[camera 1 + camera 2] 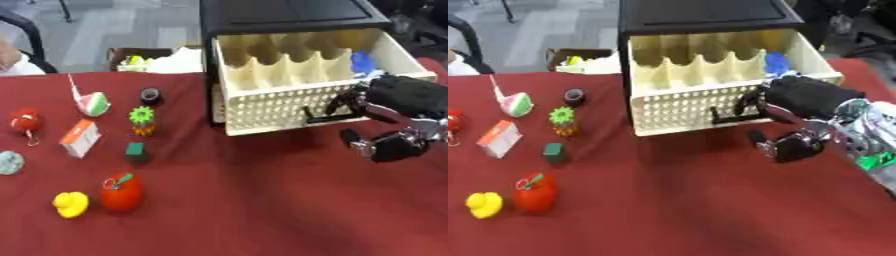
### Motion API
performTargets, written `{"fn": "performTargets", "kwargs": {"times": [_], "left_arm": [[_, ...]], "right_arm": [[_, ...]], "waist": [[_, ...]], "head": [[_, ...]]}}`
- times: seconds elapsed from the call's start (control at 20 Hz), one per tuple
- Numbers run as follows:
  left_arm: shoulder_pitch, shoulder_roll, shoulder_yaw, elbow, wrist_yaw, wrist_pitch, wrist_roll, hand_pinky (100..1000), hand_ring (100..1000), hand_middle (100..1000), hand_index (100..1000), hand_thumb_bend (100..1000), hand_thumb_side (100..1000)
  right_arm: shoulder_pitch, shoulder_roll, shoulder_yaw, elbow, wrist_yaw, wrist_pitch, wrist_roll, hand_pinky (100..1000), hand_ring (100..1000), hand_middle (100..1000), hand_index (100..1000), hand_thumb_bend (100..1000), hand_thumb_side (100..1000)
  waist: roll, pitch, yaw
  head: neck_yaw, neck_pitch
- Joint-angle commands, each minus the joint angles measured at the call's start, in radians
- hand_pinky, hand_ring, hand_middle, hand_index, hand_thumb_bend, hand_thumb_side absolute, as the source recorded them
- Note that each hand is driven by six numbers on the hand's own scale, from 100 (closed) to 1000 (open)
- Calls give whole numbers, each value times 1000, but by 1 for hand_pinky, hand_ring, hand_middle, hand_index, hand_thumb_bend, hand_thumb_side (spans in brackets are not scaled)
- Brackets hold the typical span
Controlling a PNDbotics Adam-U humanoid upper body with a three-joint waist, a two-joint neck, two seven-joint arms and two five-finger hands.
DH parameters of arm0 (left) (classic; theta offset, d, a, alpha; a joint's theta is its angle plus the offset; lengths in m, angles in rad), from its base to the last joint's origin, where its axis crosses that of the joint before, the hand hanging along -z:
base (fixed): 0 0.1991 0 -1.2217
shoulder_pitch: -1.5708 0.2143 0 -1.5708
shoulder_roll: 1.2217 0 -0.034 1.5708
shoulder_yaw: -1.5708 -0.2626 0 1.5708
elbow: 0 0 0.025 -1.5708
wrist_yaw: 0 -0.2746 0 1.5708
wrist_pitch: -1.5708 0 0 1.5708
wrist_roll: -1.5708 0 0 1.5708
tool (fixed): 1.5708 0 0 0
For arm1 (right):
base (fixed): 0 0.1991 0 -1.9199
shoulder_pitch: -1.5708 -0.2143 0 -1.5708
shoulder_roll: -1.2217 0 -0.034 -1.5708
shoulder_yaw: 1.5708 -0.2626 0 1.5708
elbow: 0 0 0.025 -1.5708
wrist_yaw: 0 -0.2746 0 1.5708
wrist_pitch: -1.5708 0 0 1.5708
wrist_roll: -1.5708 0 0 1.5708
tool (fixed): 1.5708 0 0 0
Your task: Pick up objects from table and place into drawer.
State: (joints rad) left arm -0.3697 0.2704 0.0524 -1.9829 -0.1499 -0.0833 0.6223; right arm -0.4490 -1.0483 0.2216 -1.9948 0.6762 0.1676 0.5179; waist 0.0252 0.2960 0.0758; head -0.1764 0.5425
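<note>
The cream drawer (pixel 289 100) of a black cabinet (pixel 289 15) stands pulled out, and something blue (pixel 363 62) lies in its right part. My right hand (pixel 802 100) is at the drawer front, its fingers curled at the right end of the black handle (pixel 730 118), the thumb hanging below. On the red table (pixel 262 200) to the left lie a red tomato (pixel 121 192), a yellow duck (pixel 70 204), a green block (pixel 135 150), a toy pineapple (pixel 142 120), a black round piece (pixel 150 95), a watermelon slice (pixel 92 103) and an orange-white carton (pixel 80 137).
A red toy (pixel 24 121) and a grey-green round thing (pixel 9 162) sit at the table's left edge. Behind the table stands a brown box (pixel 140 57) with mixed items. The open drawer juts over the table's right rear.
</note>
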Motion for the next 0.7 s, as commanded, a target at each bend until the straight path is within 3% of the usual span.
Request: {"fn": "performTargets", "kwargs": {"times": [0.05,0.4,0.7], "left_arm": [[-7,11,5,-17,-1,1,2,515,578,598,727,100,777],[-9,13,6,-17,-2,0,2,515,579,598,728,100,776],[-8,13,8,-17,-3,1,5,516,580,599,728,100,776]], "right_arm": [[-17,-43,-20,-5,-14,-4,1,100,100,100,934,100,183],[-26,-52,-38,-5,-32,-28,8,100,100,100,934,100,198],[-27,-48,-89,-5,-54,-53,-43,100,100,100,928,100,215]], "waist": [[-3,-19,1],[-4,-21,1],[-4,-23,-3]], "head": [[1,-7],[4,-7],[10,-7]]}}
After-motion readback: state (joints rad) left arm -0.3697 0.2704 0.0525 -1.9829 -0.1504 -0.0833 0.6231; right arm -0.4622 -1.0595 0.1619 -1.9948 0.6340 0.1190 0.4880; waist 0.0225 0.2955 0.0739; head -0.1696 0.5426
